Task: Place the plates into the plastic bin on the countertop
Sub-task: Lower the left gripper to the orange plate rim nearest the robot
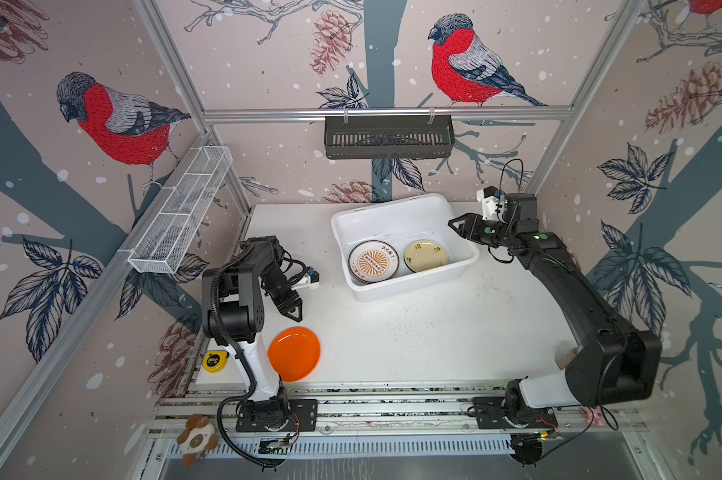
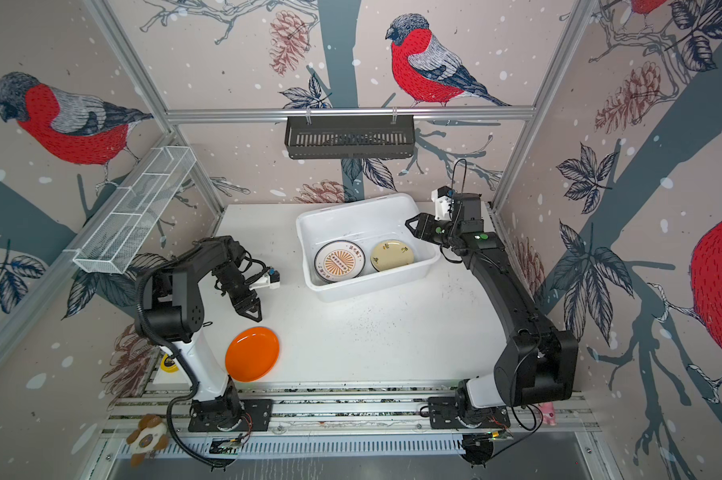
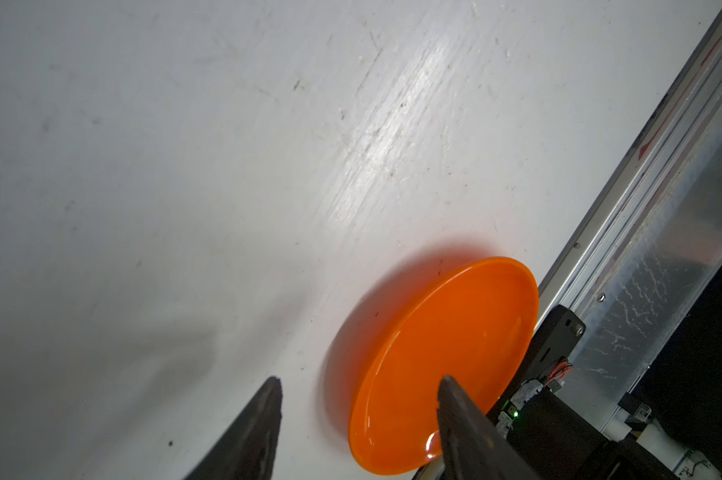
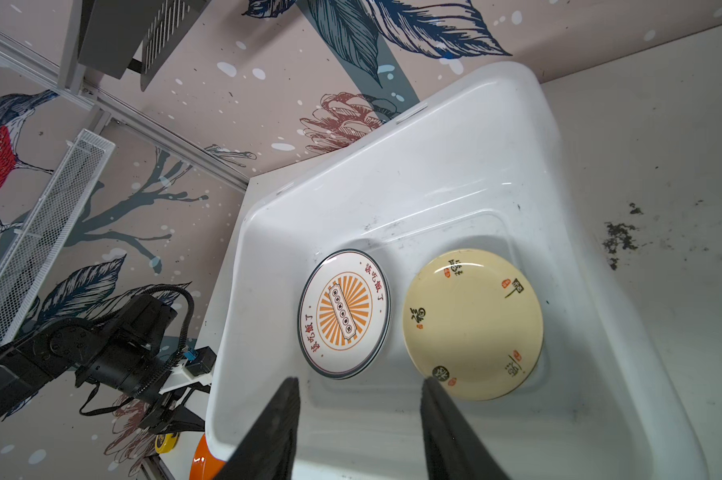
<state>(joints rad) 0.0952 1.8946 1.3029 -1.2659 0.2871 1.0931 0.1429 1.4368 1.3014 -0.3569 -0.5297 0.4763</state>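
A: White speckled countertop point(image 1: 413, 340) between bird-wallpaper walls. Nearest the front rail: orange plate point(image 1: 294, 353), lying flat, not yet in the bin.

B: Round, so no long axis to align with. Just behind it, toward the back: left gripper point(image 1: 293, 313), jaws spread, holding nothing, apart from the plate.

A: So, from that gripper, plate toward the front. Probably a short reach forward and down onto the rim.

B: Farther back: plastic bin point(image 1: 409, 284), sunburst plate point(image 1: 374, 262) and cream plate point(image 1: 426, 255) side by side inside. At its far right corner: right gripper point(image 1: 455, 224), also spread and empty, well apart from the orange plate. Clearly left arm nearer.
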